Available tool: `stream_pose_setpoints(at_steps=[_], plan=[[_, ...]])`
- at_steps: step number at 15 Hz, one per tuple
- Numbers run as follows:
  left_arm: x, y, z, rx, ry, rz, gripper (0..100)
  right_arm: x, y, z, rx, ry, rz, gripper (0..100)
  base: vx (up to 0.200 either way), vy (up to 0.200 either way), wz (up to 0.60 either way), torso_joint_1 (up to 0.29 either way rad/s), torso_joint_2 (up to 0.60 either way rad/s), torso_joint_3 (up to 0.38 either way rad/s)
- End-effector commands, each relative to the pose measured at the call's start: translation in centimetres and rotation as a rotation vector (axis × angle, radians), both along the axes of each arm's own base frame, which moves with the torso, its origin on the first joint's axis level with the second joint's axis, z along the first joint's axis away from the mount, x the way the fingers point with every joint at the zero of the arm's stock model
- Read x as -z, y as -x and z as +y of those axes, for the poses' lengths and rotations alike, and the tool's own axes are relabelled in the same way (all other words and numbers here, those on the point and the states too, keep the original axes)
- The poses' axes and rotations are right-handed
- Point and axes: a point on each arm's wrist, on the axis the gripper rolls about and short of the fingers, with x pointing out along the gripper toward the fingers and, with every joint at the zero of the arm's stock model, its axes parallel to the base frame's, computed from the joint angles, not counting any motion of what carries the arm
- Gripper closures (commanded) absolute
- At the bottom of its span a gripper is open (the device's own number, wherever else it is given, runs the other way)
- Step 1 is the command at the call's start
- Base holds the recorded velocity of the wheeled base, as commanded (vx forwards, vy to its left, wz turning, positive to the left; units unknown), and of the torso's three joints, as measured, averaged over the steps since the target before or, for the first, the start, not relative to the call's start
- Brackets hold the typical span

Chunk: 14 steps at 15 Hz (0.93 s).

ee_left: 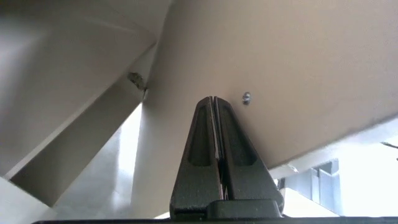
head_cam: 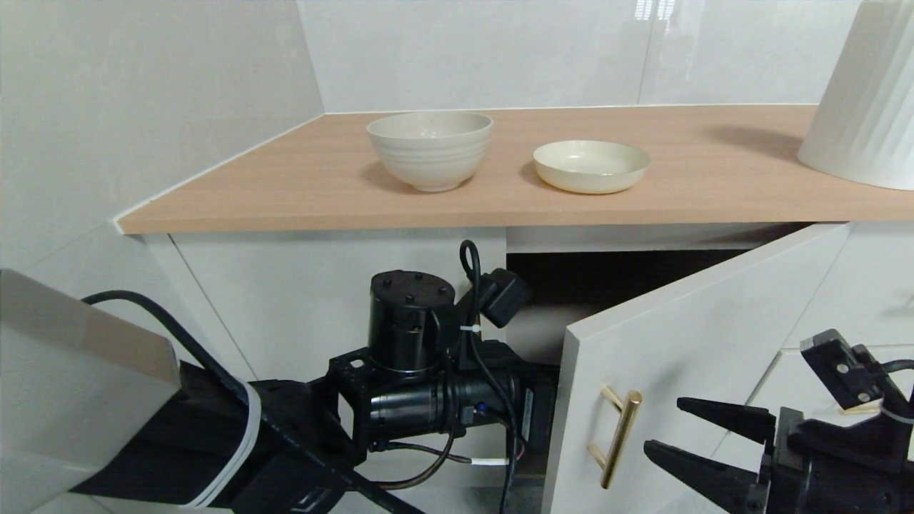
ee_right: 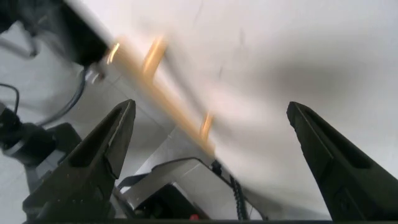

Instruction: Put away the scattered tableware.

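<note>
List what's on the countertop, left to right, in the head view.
deep bowl → shallow dish → tall white ribbed object, cut off by the right edge

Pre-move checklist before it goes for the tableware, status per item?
1. cabinet door swung open: ok, partly.
2. right end effector open and empty: ok, beside the gold handle.
3. left end effector empty: ok, shut on nothing.
4. bowl upright on the countertop: ok.
5. shallow dish upright, apart from the bowl: ok.
6. room in the cabinet interior: cannot tell, too dark.
</note>
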Motion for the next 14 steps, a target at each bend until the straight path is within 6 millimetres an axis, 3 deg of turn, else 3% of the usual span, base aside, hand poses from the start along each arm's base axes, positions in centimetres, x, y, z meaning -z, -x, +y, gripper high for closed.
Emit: stream_pose_setpoints(at_steps=[1,4,7,10,14], plan=[[0.1,-0.1,-0.1,-0.009,-0.004,0.001,100,0.0,1.0,-0.7,-0.002,-0.009,-0.005,0,0.000,0.000,0.00,0.000,0.00,0.000],[0.2,-0.1,-0.1,-0.010,-0.007,0.003,100,0.3,1.1,-0.7,-0.005,-0.001,0.009,0,0.000,0.000,0.00,0.000,0.00,0.000],[0.2,-0.3,-0.4,-0.007,-0.002,-0.001,100,0.1,1.2,-0.8,-0.005,-0.006,0.000,0,-0.200,0.000,0.00,0.007,0.00,-0.001],[0.5,-1.2,-1.8,-0.007,0.015,0.016,100,0.1,1.2,-0.8,-0.003,-0.007,-0.001,0,-0.200,0.000,0.00,-0.002,0.00,0.004],[1.2,-3.2,-4.0,-0.007,0.030,0.010,100,-0.1,1.8,-1.2,-0.005,-0.019,-0.019,0,0.000,0.000,0.00,0.000,0.00,0.000]])
